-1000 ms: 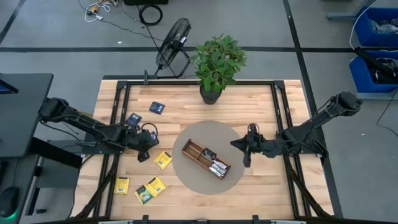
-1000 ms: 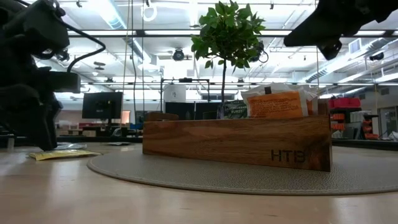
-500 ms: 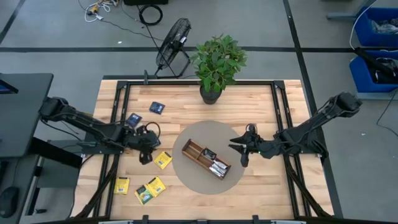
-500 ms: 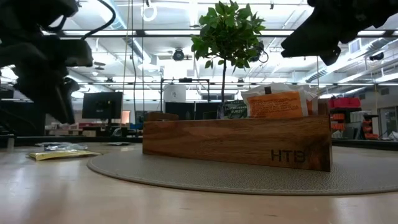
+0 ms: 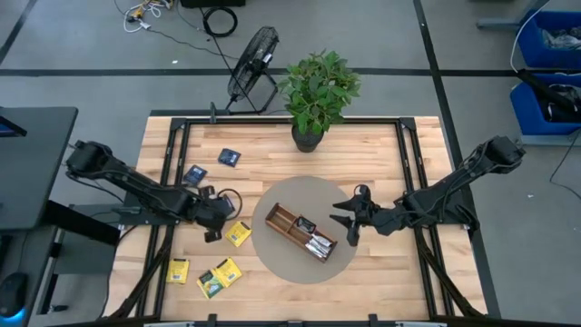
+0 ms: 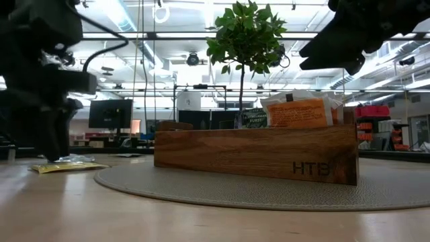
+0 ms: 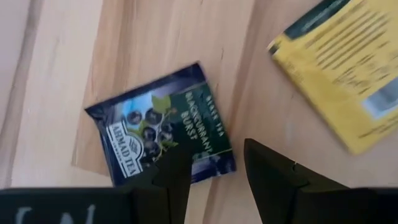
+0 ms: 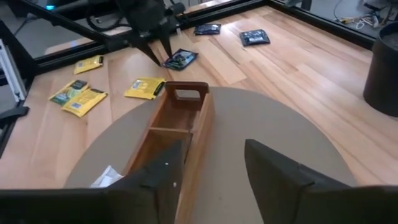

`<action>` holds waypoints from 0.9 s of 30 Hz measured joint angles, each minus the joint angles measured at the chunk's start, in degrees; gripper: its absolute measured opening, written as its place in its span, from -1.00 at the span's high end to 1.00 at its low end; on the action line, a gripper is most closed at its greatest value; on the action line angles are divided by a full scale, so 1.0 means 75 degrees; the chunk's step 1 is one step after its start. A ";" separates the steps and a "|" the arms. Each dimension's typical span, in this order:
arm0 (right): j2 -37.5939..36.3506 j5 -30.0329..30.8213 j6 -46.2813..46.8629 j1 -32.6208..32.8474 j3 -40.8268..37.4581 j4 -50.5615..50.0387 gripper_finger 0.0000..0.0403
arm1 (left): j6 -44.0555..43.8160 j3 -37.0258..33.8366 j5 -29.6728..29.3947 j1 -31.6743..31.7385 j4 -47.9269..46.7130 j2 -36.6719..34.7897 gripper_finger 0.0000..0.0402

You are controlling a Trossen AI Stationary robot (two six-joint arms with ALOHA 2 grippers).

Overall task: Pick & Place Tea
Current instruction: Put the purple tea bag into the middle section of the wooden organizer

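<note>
On the left of the table we see the left gripper hovering with jaws spread over a navy sachet, which lies flat beside a yellow sachet. More sachets lie loose nearer the table's front edge. At centre sits the wooden tray, holding several sachets. The right gripper hangs just right of it, jaws spread and empty.

A long wooden tray marked "HTB" stands on a round grey mat on the desk. Orange-and-white tea sachets stand upright above its rim near the lettered end, a dark green one just beside them. A plant rises behind. The left tool hangs low over a navy sachet lying flat; the right tool hovers high above the tray.
</note>
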 joint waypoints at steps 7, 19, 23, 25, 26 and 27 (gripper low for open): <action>0.0000 -0.0005 -0.0068 -0.0003 0.0000 0.0102 0.09 | 0.0028 0.0050 -0.0035 0.0026 0.0027 0.0649 0.25; 0.0000 -0.0005 -0.0232 -0.0004 0.0000 0.0291 0.09 | 0.0120 0.0058 0.0684 0.0595 0.0106 0.0761 0.74; 0.0000 -0.0008 -0.0214 -0.0003 0.0000 0.0294 0.09 | 0.0338 0.0055 0.1009 0.0772 0.0167 0.0761 0.96; 0.0000 -0.0008 -0.0219 -0.0003 0.0000 0.0297 0.09 | 0.0454 0.0055 0.1007 0.0749 0.0237 0.0761 0.98; 0.0000 -0.0010 -0.0234 -0.0003 0.0000 0.0301 0.09 | 0.0504 0.0058 0.1008 0.0732 0.0241 0.0760 0.98; 0.0000 -0.0011 -0.0273 -0.0003 0.0000 0.0315 0.09 | 0.0593 0.0076 0.1005 0.0708 0.0222 0.0748 0.98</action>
